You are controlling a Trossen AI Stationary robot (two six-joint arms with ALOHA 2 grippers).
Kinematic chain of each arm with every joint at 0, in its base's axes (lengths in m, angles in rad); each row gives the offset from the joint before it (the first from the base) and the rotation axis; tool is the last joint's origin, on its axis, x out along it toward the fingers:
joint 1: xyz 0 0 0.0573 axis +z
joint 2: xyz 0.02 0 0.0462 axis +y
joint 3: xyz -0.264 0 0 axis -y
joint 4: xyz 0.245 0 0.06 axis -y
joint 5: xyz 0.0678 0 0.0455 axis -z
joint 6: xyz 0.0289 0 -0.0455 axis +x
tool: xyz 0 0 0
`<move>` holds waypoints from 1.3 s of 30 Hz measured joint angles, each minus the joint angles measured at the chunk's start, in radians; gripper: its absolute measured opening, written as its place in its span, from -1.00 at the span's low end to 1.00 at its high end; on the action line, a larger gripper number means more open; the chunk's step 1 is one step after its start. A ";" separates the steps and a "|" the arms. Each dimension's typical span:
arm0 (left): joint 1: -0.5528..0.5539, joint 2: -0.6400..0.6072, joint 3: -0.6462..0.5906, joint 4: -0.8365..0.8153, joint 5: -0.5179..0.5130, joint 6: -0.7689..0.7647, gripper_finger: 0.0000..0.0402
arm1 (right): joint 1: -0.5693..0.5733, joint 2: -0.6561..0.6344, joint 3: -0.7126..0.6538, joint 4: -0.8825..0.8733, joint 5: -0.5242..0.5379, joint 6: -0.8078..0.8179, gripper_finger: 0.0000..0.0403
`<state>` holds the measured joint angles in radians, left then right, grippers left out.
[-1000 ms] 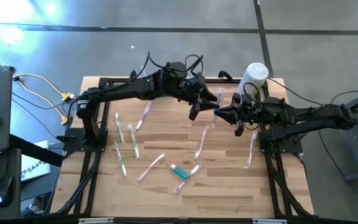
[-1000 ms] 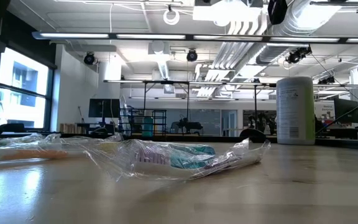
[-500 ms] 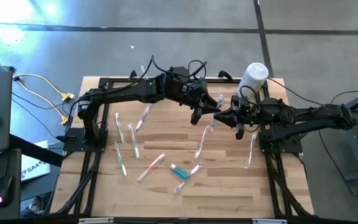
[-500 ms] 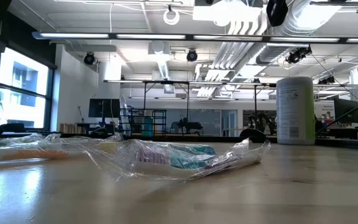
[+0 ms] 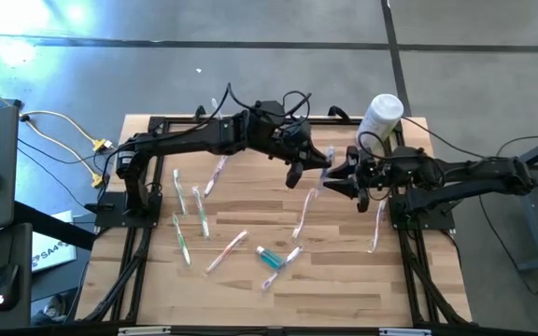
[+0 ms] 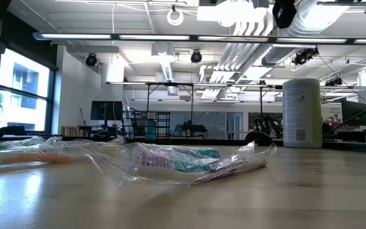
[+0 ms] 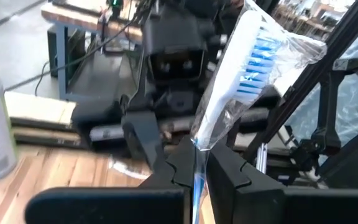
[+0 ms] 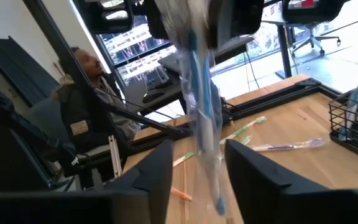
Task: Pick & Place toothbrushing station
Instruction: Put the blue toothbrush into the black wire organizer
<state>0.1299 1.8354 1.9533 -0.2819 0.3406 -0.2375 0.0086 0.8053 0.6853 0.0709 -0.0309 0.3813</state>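
Note:
A toothbrush in a clear wrapper (image 5: 323,168), white with blue bristles (image 7: 253,56), hangs above the table's far right part. My left gripper (image 5: 308,168) is shut on it. My right gripper (image 5: 334,177) faces it from the right, open, with a finger on either side of the brush's blue handle (image 8: 202,118), not touching it. The toothbrushing station (image 8: 356,121), a black wire rack holding a brush, stands on the table and shows only in the right wrist view. Several more wrapped toothbrushes (image 5: 194,219) lie on the wooden table (image 5: 344,280). My left gripper pinches the wrapped toothbrush between its two fingers at the upper handle, just below the head (image 7: 197,149). The fingers come about level from the table's left and lie across the brush. The brush stands tilted, head up, its handle hanging below, clear of the table.
A tall white cylindrical container (image 5: 381,117) stands at the far right behind my right arm. Wrapped toothbrushes lie at mid table (image 5: 278,257) and to the right (image 5: 376,229). One lies close before the low camera (image 6: 183,162). A person (image 8: 86,93) sits beyond the table.
My left gripper has shut on the toothbrush that my right gripper held up, and my right gripper has opened and let it go. Both arms have stayed nearly in place, and the brush has remained lifted between them.

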 joint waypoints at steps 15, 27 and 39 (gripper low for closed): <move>0.000 -0.212 0.001 -0.308 -0.277 0.100 -0.94 | 0.000 -0.113 0.000 -0.111 0.002 0.007 0.00; 0.058 -0.287 -0.062 -0.349 -0.503 0.133 -0.94 | 0.000 -0.116 0.000 -0.154 0.038 -0.068 0.00; 0.307 -0.542 -0.668 0.188 -0.401 0.098 -0.94 | -0.047 -0.117 0.000 -0.174 0.075 -0.072 0.00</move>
<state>0.4369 1.2937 1.2849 -0.0937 -0.0608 -0.1394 -0.0385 0.6884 0.6853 -0.1027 0.0445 0.3088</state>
